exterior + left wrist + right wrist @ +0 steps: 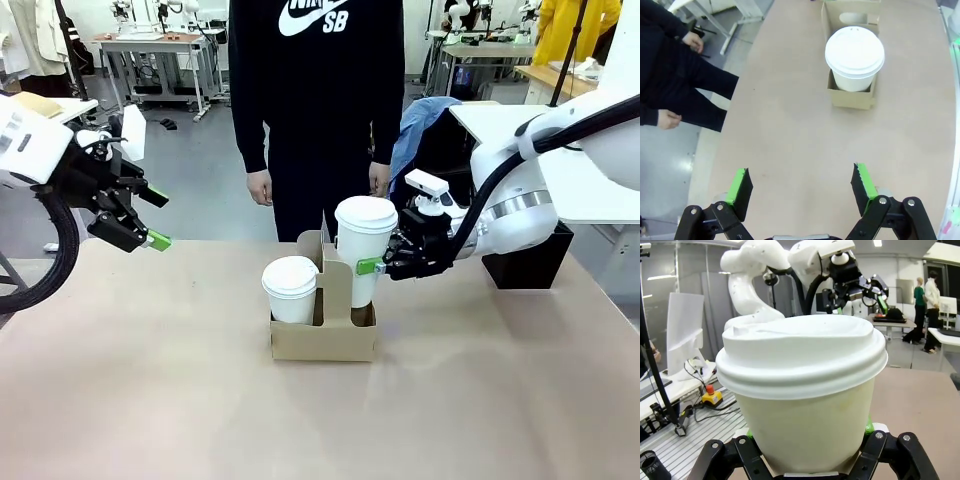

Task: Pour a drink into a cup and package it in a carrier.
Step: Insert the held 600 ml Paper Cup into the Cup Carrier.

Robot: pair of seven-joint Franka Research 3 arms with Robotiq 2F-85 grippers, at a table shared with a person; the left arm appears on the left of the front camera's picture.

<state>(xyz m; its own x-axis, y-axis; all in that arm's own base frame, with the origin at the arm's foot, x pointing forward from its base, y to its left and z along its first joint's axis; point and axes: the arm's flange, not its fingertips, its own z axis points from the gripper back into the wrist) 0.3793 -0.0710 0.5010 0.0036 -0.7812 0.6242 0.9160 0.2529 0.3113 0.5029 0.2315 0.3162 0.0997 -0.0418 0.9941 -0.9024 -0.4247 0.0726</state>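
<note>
The right jaws clamp a lidded cup by its side, its base partly sunk in the carrier's right slot, still standing higher than the seated cup in the left slot. If it goes down tilted, the base could catch the cardboard rim and drag or tip the carrier on the counter; too hard a squeeze might pop the lid. The left jaws hang wide and empty, well apart.

Tan table: cardboard carrier, black box.
</note>
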